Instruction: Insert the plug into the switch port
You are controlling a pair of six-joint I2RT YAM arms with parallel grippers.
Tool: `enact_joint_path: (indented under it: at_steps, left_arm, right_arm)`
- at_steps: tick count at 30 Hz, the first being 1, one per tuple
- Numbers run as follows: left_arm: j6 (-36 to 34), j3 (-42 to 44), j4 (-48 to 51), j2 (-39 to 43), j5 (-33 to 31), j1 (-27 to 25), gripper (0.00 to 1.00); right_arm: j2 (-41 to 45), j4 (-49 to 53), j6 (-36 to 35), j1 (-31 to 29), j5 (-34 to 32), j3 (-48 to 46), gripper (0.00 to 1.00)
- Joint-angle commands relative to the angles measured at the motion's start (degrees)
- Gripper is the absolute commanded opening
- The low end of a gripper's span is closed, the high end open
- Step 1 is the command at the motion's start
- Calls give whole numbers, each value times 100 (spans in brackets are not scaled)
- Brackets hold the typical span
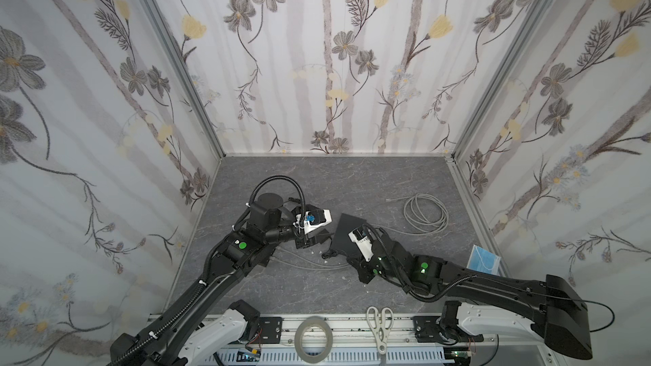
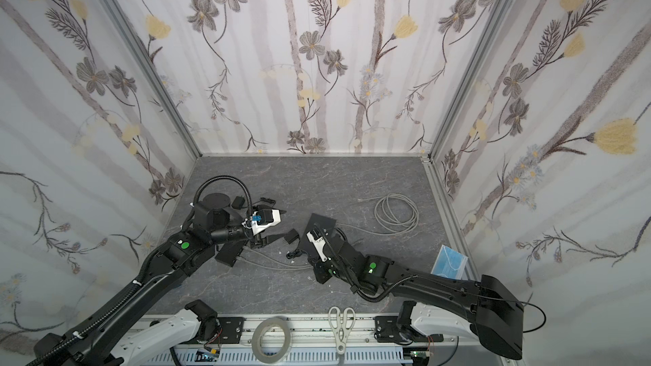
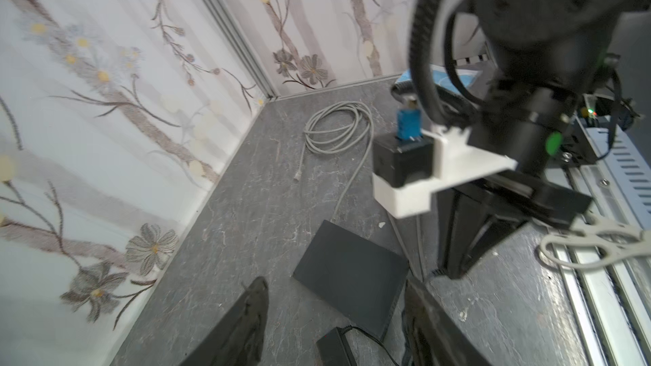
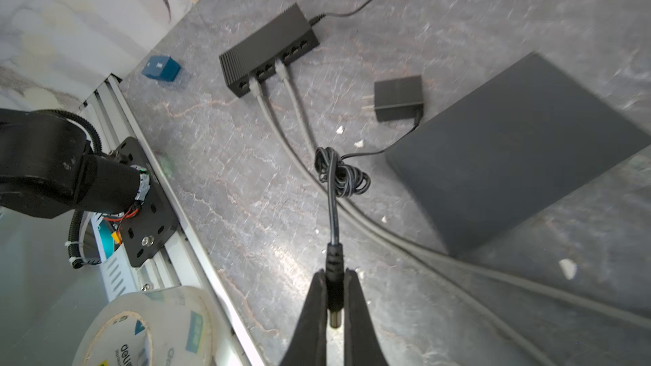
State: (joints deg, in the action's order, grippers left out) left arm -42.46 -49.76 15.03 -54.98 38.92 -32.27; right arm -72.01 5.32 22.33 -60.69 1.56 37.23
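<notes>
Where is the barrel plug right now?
Right wrist view: the barrel plug is pinched in the right gripper, jaws shut, with its bundled cord just beyond.

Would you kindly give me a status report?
Right gripper shut on plug. Left gripper open, empty. Switch apart, two grey cables plugged in. Cord coil lies between.

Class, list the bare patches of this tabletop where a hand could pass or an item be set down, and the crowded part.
Free: the back strip between the back wall and the coiled Ethernet cable; the front strip between the grey cables and the rail. Crowded: the middle, around the network switch, power adapter and flat black box.
</notes>
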Motion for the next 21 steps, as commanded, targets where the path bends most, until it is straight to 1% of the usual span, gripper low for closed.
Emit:
enact_joint_path:
  at_steps: [1,3,6,13,16,21]
  left_arm:
    - [-930,-154,663,-278,743,-28,62]
    - [-1134,-277,906,-477,858,-127,61]
    - [-1215,-342,1109,-668,949,-206,56]
    - [-1246,-244,1216,-849,863,-346,56]
    - [-1262,-327,1350,-954,856,-348,44]
    - [-1248,-379,1419,-1082,845,-355,42]
  right_arm:
    - [76,291,-1077,371,1296,344,0]
    - [-22,585,-1385,466,1414,618,0]
    - [-103,740,-1560,511,1419,869,0]
    - [-224,830,-1848,541,1627,1113,0]
    - [-217,848,-1888,542,1671,1180,0]
    - [-165,787,-1940,540,1872,1251,0]
